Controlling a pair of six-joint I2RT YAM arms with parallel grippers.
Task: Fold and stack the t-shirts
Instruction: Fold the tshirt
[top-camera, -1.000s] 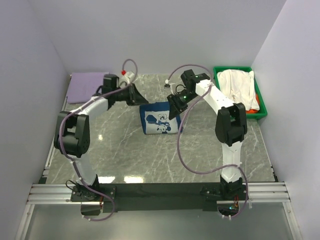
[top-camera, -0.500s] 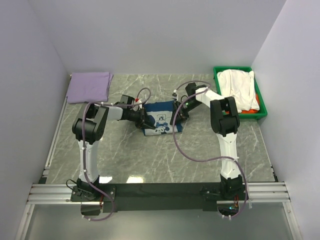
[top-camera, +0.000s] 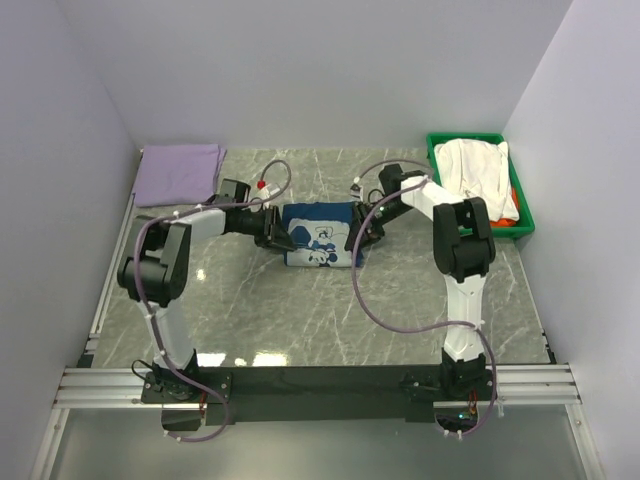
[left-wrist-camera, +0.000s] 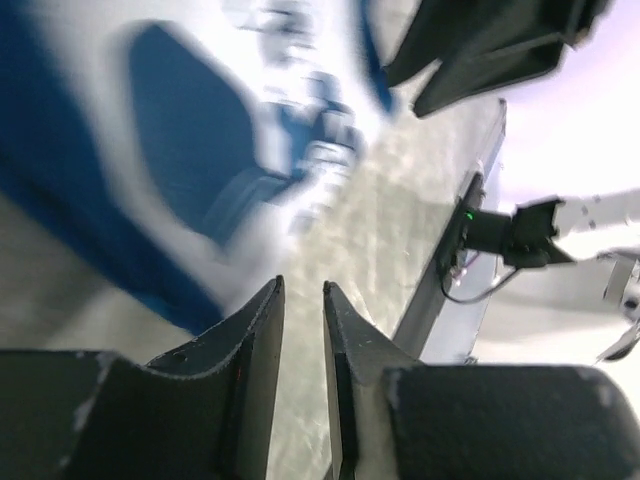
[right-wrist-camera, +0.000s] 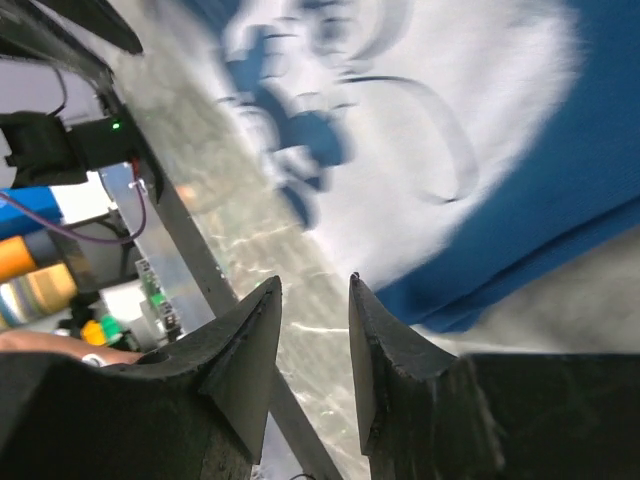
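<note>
The left gripper (left-wrist-camera: 302, 290) and right gripper (right-wrist-camera: 313, 285) flank the folded navy t-shirt (top-camera: 318, 236) on the table (top-camera: 300, 310), jaws slightly parted, apparently gripping nothing.

One high fixed view, two close wrist views

The top camera looks down from above and behind the arm bases (top-camera: 185, 385), taking in the whole table (top-camera: 300, 310) from afar. Each wrist camera looks past its own left gripper (left-wrist-camera: 301, 285) or right gripper (right-wrist-camera: 313, 280) at the bottom of the frame, tilted and very near the surface. All three views share the navy t-shirt (top-camera: 318, 235) with its white print.
</note>
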